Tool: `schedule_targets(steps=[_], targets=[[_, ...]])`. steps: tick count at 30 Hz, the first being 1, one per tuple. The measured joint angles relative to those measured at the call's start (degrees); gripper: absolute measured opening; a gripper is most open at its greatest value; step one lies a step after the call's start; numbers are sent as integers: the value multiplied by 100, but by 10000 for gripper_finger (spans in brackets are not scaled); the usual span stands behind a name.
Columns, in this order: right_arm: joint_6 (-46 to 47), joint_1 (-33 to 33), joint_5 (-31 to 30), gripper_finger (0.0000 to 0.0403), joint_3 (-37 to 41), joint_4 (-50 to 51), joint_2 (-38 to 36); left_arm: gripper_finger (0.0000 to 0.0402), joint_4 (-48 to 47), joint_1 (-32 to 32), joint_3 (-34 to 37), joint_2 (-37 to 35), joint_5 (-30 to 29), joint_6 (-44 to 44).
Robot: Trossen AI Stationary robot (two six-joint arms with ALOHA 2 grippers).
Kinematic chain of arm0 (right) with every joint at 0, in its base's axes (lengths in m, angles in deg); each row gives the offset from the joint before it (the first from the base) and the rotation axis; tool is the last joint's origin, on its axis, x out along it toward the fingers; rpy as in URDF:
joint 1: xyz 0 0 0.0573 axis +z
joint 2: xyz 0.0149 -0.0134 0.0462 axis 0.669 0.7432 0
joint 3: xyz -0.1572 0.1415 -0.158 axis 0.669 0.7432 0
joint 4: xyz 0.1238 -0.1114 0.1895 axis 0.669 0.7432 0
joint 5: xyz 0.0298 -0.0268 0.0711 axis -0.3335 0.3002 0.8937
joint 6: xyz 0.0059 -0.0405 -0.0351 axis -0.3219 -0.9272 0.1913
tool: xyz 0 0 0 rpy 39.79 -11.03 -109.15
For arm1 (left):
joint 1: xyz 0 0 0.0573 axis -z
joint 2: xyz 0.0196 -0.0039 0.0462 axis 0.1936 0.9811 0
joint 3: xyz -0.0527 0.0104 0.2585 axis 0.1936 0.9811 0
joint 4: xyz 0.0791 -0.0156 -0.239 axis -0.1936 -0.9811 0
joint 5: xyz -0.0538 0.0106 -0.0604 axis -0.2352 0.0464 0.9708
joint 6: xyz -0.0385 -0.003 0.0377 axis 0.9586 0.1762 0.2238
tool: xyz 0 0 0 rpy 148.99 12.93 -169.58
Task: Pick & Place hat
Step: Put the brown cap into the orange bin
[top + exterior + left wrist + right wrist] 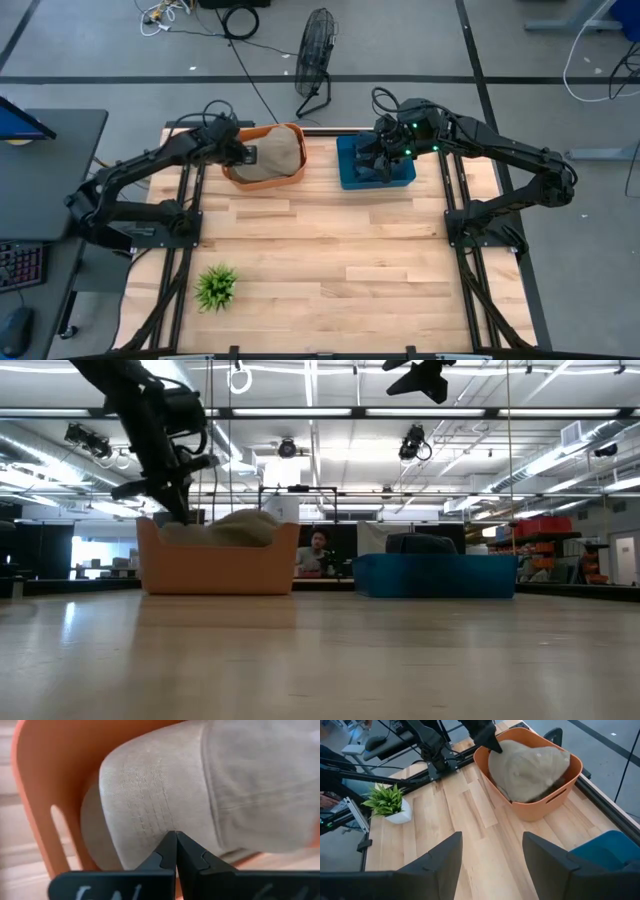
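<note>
My left hand point(175, 851), fingers pinched together on the beige hat point(268, 158) in the orange bin point(293, 178), begins pickup; next, lift clear. My right hand point(491, 865) hovers released above the blue bin point(347, 175).

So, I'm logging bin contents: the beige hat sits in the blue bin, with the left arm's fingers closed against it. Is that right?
Not quite. The beige hat sits in the orange bin, not the blue bin, as the high view shows. The rest holds: the left gripper has its fingers closed against the hat, seen in the left wrist view.
</note>
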State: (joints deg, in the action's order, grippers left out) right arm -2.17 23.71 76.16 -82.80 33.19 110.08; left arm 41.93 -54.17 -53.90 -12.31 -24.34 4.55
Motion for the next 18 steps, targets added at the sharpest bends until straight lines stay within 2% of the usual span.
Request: schedule_targets(steps=[7,11,18], targets=[[0,0,2,213,0,2,0,2,-284,-131,0,684,-9,3],[-15,0,0,213,0,14,0,2,-107,-102,0,988,59,7],[-21,0,1,213,0,17,0,2,540,150,-1,863,176,68]])
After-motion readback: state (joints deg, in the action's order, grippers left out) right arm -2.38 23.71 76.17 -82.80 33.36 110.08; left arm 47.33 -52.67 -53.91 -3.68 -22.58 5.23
